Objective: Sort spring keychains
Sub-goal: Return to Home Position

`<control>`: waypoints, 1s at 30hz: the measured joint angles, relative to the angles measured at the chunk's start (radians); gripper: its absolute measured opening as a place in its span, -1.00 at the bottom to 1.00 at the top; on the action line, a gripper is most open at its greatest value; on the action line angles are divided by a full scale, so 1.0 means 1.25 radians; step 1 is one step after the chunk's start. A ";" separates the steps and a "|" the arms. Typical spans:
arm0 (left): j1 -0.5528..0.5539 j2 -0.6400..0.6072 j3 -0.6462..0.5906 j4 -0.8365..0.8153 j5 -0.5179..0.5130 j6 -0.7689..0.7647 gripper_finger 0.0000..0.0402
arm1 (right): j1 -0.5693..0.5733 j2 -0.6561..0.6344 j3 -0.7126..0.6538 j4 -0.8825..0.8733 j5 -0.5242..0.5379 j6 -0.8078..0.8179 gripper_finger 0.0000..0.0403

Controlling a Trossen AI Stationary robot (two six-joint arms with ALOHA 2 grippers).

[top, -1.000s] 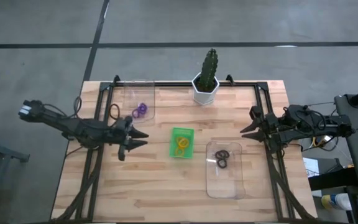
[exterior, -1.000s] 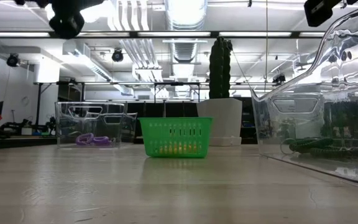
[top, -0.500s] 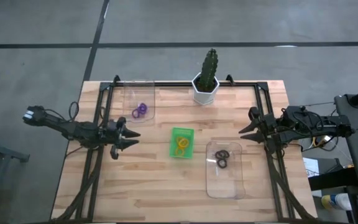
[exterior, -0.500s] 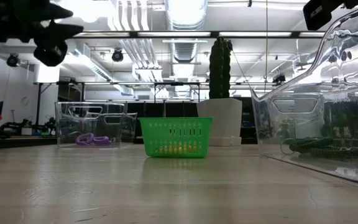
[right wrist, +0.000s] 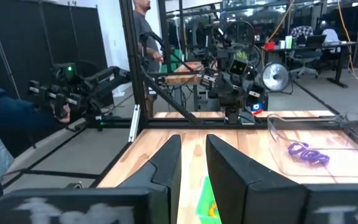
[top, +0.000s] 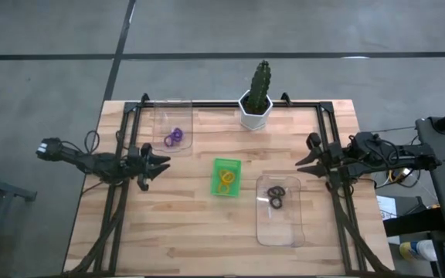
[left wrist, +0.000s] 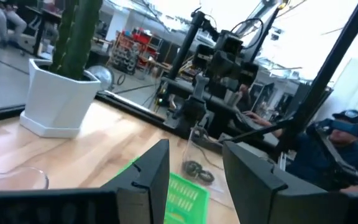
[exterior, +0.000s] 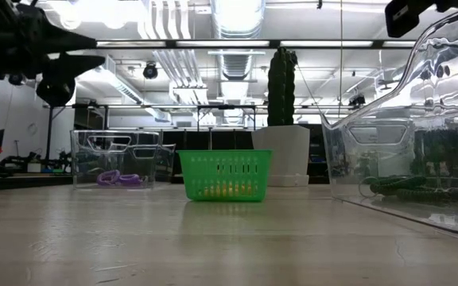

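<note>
Left jaws: apart, empty, at left edge of desk [top: 199, 232].
Right jaws: apart, empty, right edge.
Yellow keychains [top: 224, 181]: in green tray [top: 226, 161].

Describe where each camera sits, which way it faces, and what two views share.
High view: above the table, looking down at a slant; left hand and right hand show at opposite sides.
Low view: at tabletop height, looking level at the green bin; left arm overhead.
Left wrist view: on left arm, facing the cactus and right arm; own fingers show.
Right wrist view: on right arm, facing the purple keychains and left arm; own fingers show.
Shared: all show the green bin.
</note>
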 joint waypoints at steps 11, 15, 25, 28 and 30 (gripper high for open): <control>0.008 -0.002 -0.002 -0.110 0.002 -0.021 -0.29 | 0.000 0.000 -0.043 -0.013 0.002 -0.120 -0.60; 0.008 -0.001 -0.002 -0.147 0.005 -0.071 -0.29 | 0.000 0.000 -0.071 -0.005 0.003 -0.163 -0.58; 0.007 -0.001 -0.002 -0.149 0.008 0.048 -0.29 | 0.000 -0.026 -0.129 0.049 -0.050 -0.065 -0.64; 0.007 -0.001 -0.002 -0.147 0.017 0.101 -0.29 | 0.000 -0.072 -0.142 0.058 -0.065 -0.072 -0.66; 0.007 -0.001 -0.002 -0.147 0.038 0.117 -0.29 | 0.000 -0.111 -0.152 0.051 -0.065 -0.072 -0.66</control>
